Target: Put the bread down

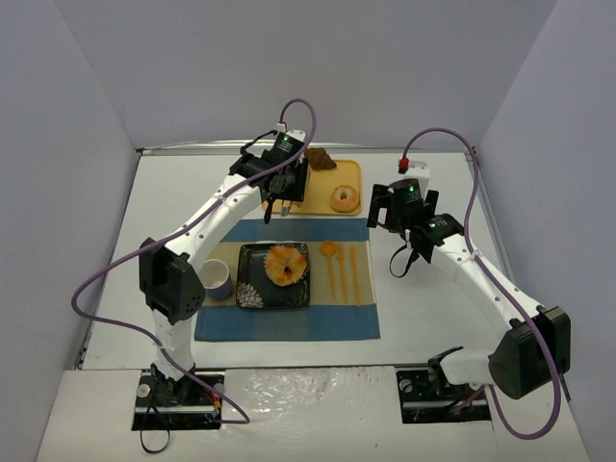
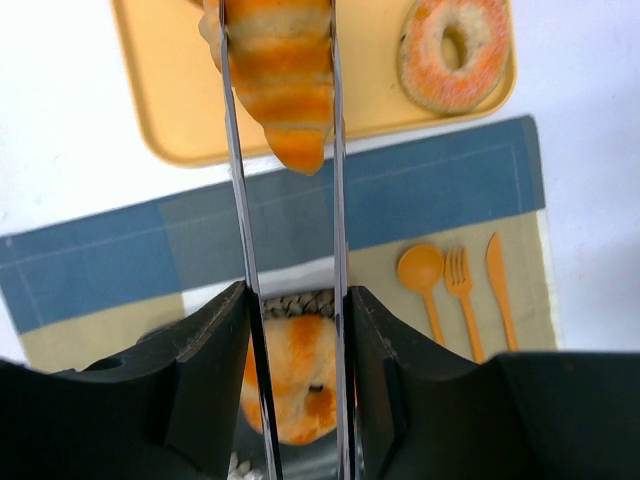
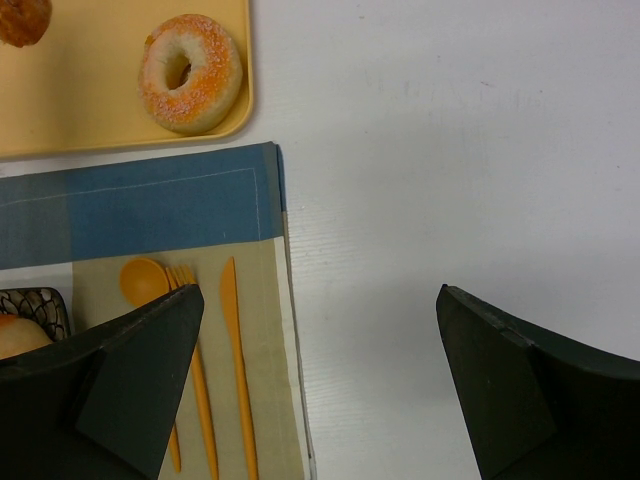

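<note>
My left gripper [image 2: 295,300] is shut on a pair of metal tongs [image 2: 238,200]. The tongs pinch a striped orange croissant [image 2: 280,80] over the near edge of the yellow tray [image 2: 170,90]. From above, the left gripper [image 1: 279,192] hovers at the tray's left end [image 1: 322,200]. A black plate [image 1: 252,289] on the placemat holds another orange bread [image 1: 286,265], which also shows below the tongs in the left wrist view [image 2: 295,380]. My right gripper [image 3: 320,300] is open and empty above the bare table, right of the placemat.
A sugared donut [image 1: 344,197] and a dark brown pastry [image 1: 320,157] lie on the tray. An orange spoon, fork and knife [image 1: 342,269] lie on the blue and beige placemat [image 1: 289,322], right of the plate. A cup [image 1: 218,278] stands left of the plate.
</note>
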Robot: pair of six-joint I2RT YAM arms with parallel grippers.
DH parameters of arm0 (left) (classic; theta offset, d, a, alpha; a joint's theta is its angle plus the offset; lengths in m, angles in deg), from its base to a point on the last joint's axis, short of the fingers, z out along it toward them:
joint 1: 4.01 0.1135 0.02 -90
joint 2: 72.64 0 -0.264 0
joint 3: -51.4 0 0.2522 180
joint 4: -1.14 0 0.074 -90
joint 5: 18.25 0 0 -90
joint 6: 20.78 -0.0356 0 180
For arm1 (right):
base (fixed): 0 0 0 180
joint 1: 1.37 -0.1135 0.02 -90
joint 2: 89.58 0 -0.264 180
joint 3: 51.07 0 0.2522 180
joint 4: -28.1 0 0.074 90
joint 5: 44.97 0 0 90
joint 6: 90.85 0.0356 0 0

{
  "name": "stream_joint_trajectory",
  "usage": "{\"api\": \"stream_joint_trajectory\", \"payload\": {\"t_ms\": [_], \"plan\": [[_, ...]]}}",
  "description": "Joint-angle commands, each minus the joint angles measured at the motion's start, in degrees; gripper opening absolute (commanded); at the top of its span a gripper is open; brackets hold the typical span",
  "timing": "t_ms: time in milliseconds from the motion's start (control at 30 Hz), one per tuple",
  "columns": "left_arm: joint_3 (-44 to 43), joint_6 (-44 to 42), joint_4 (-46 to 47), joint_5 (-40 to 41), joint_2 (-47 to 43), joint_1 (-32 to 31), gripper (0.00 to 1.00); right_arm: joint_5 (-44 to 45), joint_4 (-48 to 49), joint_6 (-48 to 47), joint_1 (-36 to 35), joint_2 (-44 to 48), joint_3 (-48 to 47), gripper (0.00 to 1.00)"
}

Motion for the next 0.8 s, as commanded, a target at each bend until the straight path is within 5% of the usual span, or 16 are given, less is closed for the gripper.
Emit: {"api": "stream_joint_trajectory", "payload": {"t_ms": [0, 333, 767], "plan": [[1.91, 0.09, -3.35, 5.83, -11.12, -1.12, 0.00, 0.98, 2.20, 0.62, 0.26, 0.81, 0.20, 1.00], [23.25, 7.03, -8.00, 11.60, -31.31, -3.80, 0.00, -0.25, 2.95, 1.15, -0.09, 0.60, 0.94, 1.00], [37.97, 14.22, -10.70, 14.84, -40.11, -7.77, 0.00, -0.78, 3.64, 1.68, -0.33, 0.61, 2.10, 1.00]]}}
